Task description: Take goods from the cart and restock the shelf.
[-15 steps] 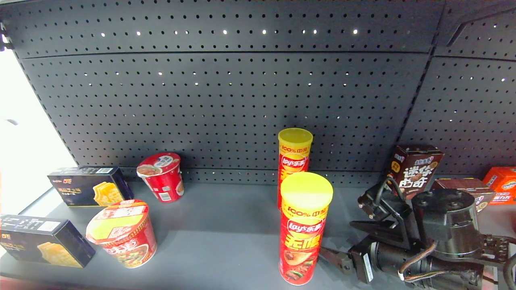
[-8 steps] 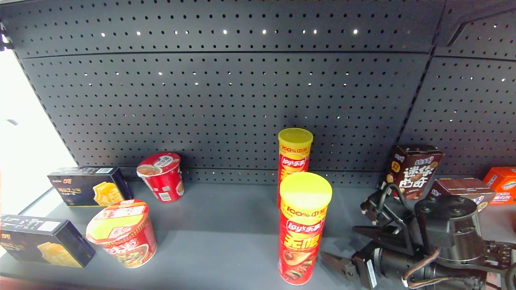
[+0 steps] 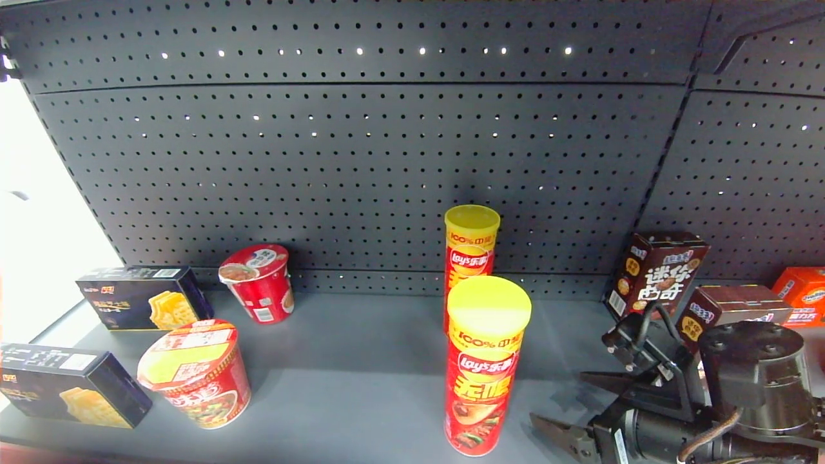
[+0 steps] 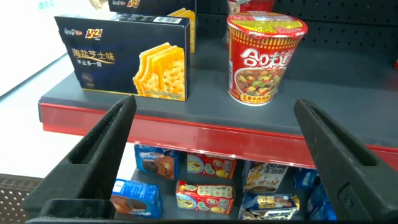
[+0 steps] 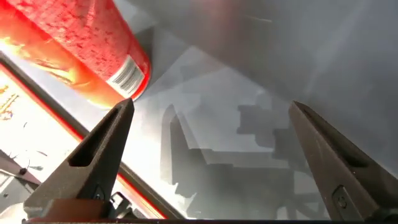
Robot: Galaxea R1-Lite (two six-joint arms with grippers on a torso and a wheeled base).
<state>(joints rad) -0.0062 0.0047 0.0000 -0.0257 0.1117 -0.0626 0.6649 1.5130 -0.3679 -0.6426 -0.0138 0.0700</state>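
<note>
Two tall red chip cans with yellow lids stand upright on the grey shelf (image 3: 361, 380), the front can (image 3: 488, 364) just ahead of the back can (image 3: 472, 258). My right gripper (image 3: 567, 403) lies low at the shelf's front right, open and holding nothing, a short gap to the right of the front can. In the right wrist view the gripper (image 5: 210, 107) is open over bare shelf, with the can's base (image 5: 93, 56) off to one side. My left gripper (image 4: 214, 106) is open and empty in front of the shelf's red edge (image 4: 205, 134).
A small red noodle cup (image 3: 258, 283), a large noodle cup (image 3: 196, 374) and two dark cracker boxes (image 3: 145, 298) (image 3: 67, 385) fill the shelf's left. Brown boxes (image 3: 657, 274) (image 3: 735, 306) and an orange box (image 3: 802, 290) sit at the right. A pegboard wall backs the shelf.
My right gripper has drawn back to the right and toward the shelf's front, away from the front chip can. The can stays standing where it was.
</note>
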